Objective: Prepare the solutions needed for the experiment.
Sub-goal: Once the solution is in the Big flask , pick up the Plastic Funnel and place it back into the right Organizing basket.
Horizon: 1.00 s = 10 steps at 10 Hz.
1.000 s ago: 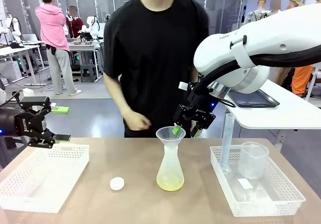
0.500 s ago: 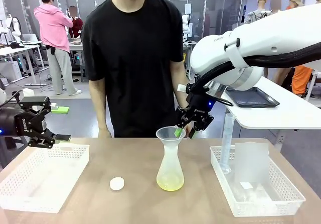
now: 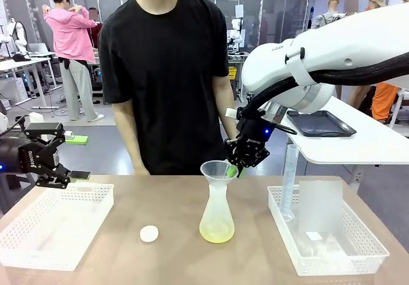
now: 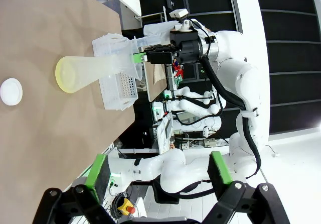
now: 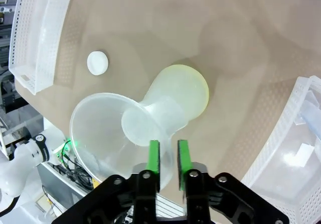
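Observation:
A frosted conical flask stands mid-table with a shallow layer of pale yellow solution at its bottom. A clear funnel sits in its neck. My right gripper is shut on the funnel's right rim; in the right wrist view its green pads pinch the funnel wall, with the flask and the solution below. Off to the left my left gripper hangs open over the left basket, holding nothing. The left wrist view shows this gripper open, the flask far off.
A small white cap lies left of the flask. A white basket sits at the left. Another basket at the right holds a measuring cylinder and a frosted beaker. A person in black stands at the far edge.
My right gripper has closed onto the funnel's rim. The person drew a hand back from the flask and now stands upright. The left arm has not moved.

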### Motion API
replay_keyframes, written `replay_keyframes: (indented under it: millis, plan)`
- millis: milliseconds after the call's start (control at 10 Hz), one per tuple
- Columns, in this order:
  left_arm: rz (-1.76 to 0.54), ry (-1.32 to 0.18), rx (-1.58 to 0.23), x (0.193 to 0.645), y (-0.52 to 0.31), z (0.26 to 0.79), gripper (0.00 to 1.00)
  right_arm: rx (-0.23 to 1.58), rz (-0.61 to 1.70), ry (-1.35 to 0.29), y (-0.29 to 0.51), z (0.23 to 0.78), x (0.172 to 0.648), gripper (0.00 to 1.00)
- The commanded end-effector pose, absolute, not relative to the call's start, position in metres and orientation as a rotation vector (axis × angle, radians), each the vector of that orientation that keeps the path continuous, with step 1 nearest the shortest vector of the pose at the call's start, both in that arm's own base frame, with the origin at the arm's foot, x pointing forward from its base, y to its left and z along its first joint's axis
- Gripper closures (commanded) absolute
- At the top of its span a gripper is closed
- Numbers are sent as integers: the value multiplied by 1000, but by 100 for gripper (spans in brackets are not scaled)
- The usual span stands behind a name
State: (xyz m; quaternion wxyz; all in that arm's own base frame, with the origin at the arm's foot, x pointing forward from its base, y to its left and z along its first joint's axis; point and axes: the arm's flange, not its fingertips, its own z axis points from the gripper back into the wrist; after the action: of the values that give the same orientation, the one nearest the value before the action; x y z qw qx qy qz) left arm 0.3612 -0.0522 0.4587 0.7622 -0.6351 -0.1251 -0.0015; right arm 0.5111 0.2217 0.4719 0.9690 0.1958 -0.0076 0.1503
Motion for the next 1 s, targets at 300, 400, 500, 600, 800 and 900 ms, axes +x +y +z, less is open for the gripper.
replay_keyframes:
  millis: [300, 400, 500, 600, 800, 900]
  plan:
    - [1, -273, -1403, 358, -54, 459, 0, 390, 265, 4, 230, 476, 511, 100]
    - [1, -273, -1403, 358, -54, 459, 0, 405, 264, 14, 229, 477, 509, 100]
    - [1, -273, -1403, 358, -54, 459, 0, 416, 255, 15, 228, 480, 507, 100]
    - [1, -273, -1403, 358, -54, 459, 0, 427, 245, 18, 227, 483, 507, 100]
    - [1, -273, -1403, 358, -54, 459, 0, 456, 246, 13, 227, 496, 500, 100]
    - [1, -273, -1403, 358, -54, 459, 0, 457, 248, 7, 227, 501, 498, 100]
